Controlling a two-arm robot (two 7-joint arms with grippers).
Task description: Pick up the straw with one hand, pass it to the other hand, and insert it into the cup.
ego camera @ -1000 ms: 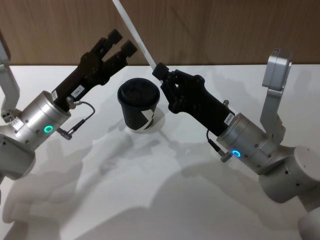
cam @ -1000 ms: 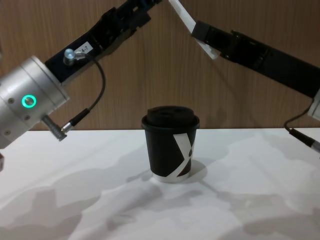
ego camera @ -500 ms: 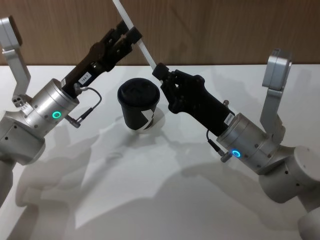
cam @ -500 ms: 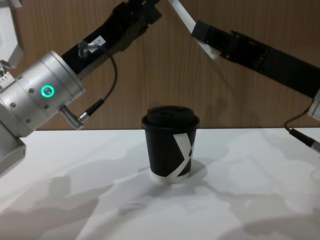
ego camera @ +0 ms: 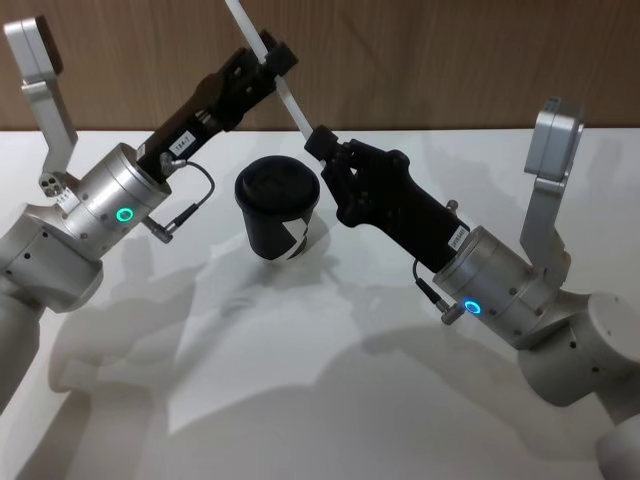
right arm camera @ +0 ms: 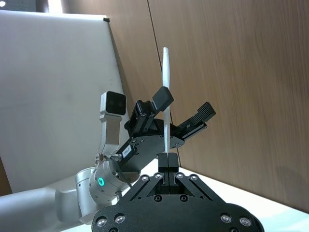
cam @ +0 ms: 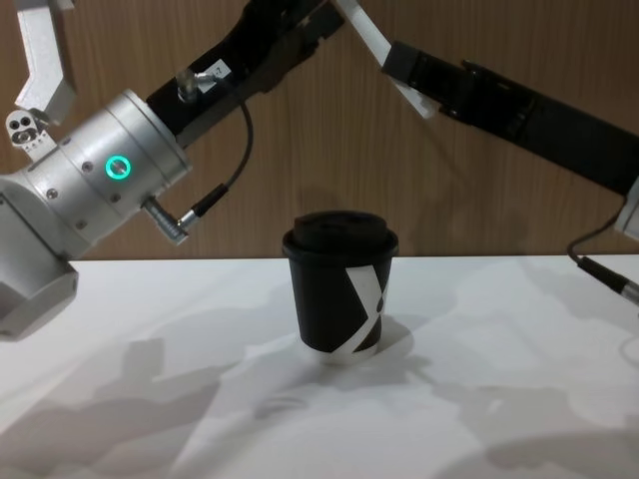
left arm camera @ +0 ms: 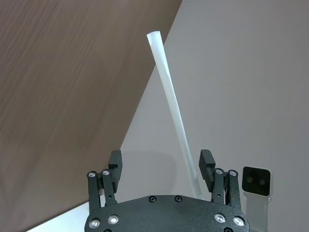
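Straw (ego camera: 293,107) tilted in the air above cup (ego camera: 278,215): pinched tight at lower end by right gripper (ego camera: 318,140), flanked mid-length by parted fingers of left gripper (ego camera: 268,58). Cup lidded, upright on white table (ego camera: 300,380).

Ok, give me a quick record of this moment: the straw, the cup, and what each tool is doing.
straw: tilted, in the air, higher than the cup
right tool: shut on the straw's lower end
left tool: open, fingers on either side of the straw farther up, not closed on it
cup: upright on the table, lid on, no straw in it
handover: not yet done
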